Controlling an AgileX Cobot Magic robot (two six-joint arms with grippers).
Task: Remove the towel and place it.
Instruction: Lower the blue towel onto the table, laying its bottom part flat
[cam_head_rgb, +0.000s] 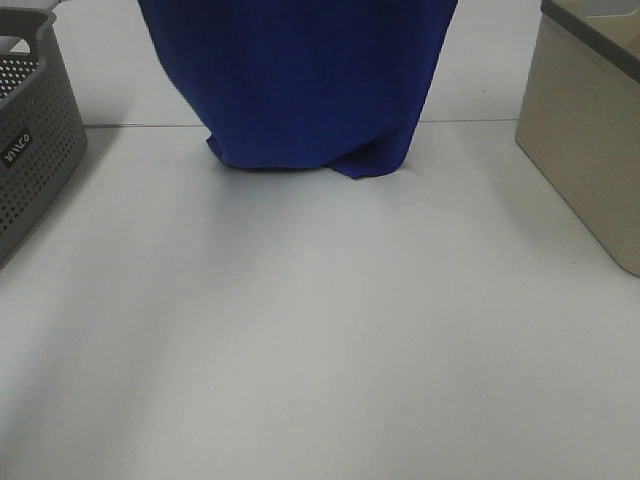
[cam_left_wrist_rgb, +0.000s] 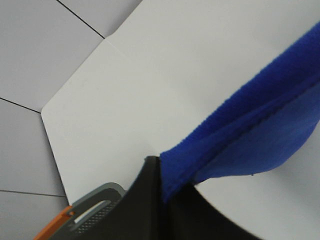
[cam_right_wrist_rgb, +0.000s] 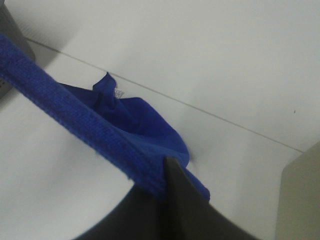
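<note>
Towel (cam_head_rgb: 300, 80) is seen hanging as a wide blue curtain over the far middle of the table (cam_head_rgb: 320, 350), its bottom fold bunched and touching the white surface beside a thin line (cam_head_rgb: 500, 122) that crosses the table towards its far edge, well apart from the grey basket (cam_head_rgb: 30, 150) at the left edge and the beige bin (cam_head_rgb: 590, 140) at the right edge. The top hem is pinched at two places: the left gripper (cam_left_wrist_rgb: 161, 170) is closed tight on the thick rolled edge, and the right gripper (cam_right_wrist_rgb: 166, 172) is clamped on the same hem, with the cloth drawn between them. The plush fabric is judged to be soft, limp and light, with no stiffness of its own, so sagging and crumpling are to be expected wherever it is not supported; its pile should give a sure, non-slip hold, and the hem near the upper corners is judged the best place to be gripped if it is to be laid flat. Both grippers and the towel's upper part are cut off in the high view, the fingertips are buried in cloth in the wrist views, and a small white tag (cam_right_wrist_rgb: 119, 93) is only faintly made out; whether the line is a seam or the table's edge cannot be told
</note>
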